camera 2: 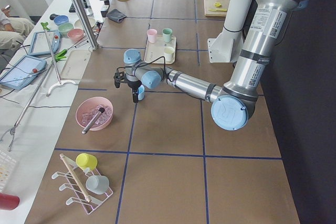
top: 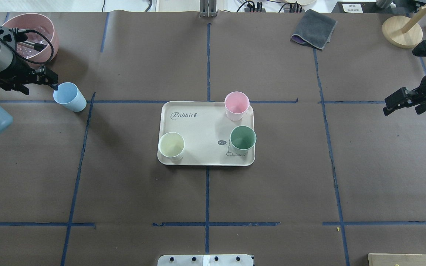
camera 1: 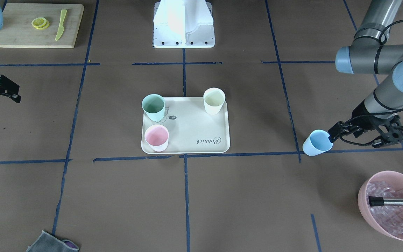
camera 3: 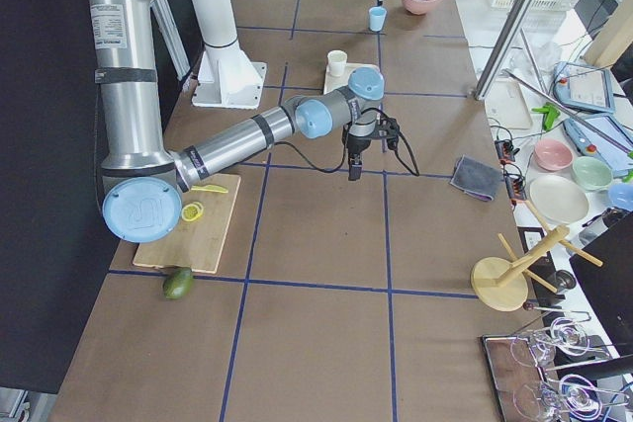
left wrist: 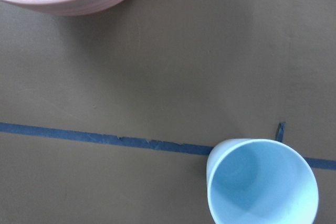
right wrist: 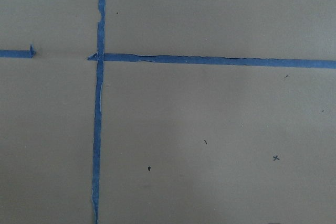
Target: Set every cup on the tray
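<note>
Three of the four cups stand upright on the tray [top: 202, 125]: the pale pink cup [top: 236, 105] in a far corner, the mint green cup [top: 242, 138] near it on the bear drawing, and the cream-yellow cup [top: 171, 146] in the near corner on the other side. They do not touch each other.

The light blue cup [top: 70, 96] is not on the tray. It stands on the brown table on the robot's left side, well apart from the tray and on a line of blue tape [left wrist: 105, 139]. It is matte and narrower at the bottom, and its mouth is open and empty in the left wrist view.

The left gripper [top: 54, 85] is at the rim of this cup, on the side away from the tray. Its jaws are wide open, but I cannot tell whether a fingertip touches the rim. No finger shows in the left wrist view. The pink bowl [top: 50, 38] with ice cubes is near, behind the gripper.

The right gripper [top: 386, 109] hangs above bare table on the other side, well apart from the tray. It holds nothing, and its jaws are wide open.
</note>
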You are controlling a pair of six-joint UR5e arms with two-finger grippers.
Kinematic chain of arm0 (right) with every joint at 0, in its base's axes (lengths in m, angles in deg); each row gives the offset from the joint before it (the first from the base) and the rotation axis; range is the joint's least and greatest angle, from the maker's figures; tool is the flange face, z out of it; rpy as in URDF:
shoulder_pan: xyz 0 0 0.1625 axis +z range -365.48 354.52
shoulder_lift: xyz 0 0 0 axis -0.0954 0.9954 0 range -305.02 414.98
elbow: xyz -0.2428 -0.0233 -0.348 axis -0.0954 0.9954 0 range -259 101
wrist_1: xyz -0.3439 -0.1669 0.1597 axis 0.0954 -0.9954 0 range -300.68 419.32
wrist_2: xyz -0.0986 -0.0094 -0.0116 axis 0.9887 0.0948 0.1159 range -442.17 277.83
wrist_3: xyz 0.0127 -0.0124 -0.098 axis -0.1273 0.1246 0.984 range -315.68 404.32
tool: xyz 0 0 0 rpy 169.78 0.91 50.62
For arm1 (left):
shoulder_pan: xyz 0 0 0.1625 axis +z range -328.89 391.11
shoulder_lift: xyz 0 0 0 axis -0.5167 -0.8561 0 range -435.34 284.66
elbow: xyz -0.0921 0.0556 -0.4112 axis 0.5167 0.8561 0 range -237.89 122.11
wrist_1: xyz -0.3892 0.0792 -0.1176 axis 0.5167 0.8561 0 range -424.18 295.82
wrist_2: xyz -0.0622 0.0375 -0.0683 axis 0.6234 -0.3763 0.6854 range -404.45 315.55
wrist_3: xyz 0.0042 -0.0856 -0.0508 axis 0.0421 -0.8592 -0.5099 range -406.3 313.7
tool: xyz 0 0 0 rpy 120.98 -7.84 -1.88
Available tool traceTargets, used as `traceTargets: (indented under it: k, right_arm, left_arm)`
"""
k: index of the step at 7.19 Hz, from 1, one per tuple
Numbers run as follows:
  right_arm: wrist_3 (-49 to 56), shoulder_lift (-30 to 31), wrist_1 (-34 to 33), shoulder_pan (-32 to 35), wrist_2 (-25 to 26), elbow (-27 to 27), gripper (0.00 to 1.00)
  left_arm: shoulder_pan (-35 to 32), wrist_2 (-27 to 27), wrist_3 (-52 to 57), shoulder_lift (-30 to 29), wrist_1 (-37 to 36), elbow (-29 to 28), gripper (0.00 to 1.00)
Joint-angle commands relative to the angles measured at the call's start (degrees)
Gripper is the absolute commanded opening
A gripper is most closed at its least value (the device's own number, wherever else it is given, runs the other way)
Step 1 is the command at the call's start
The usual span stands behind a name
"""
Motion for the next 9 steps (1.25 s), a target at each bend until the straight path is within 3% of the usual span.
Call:
traceTargets:
  k: [1,3,4,6,7,9]
  right_arm:
    - [-0.11,0.04,0.01,-0.05,0.06,-0.1,1.0]
    - [-0.11,1.0,0.27,-0.05,0.24,-0.11,1.0]
    - [-0.11,1.01,0.36,-0.05,0.15,-0.19,1.0]
    - [-0.11,1.1,0.36,-0.05,0.06,-0.19,1.0]
    - [-0.11,1.1,0.36,-0.05,0.06,-0.54,1.0]
    - [-0.11,1.27,0.28,-0.05,0.06,-0.72,1.0]
  left_arm:
    - [0.65,0.07,-4.24,-0.27,2.04,-0.88,0.95]
    - [3.72,-0.1,-7.49,-0.09,3.54,-1.23,0.94]
    - [4.51,-0.19,-7.51,0.0,3.54,-1.32,0.88]
    - [4.52,-0.28,-8.91,-0.18,3.54,-2.19,0.16]
    - [4.61,-0.28,-9.0,-0.27,3.54,-2.55,0.02]
    - [4.78,-0.19,-9.44,-3.23,2.67,-3.34,0.0]
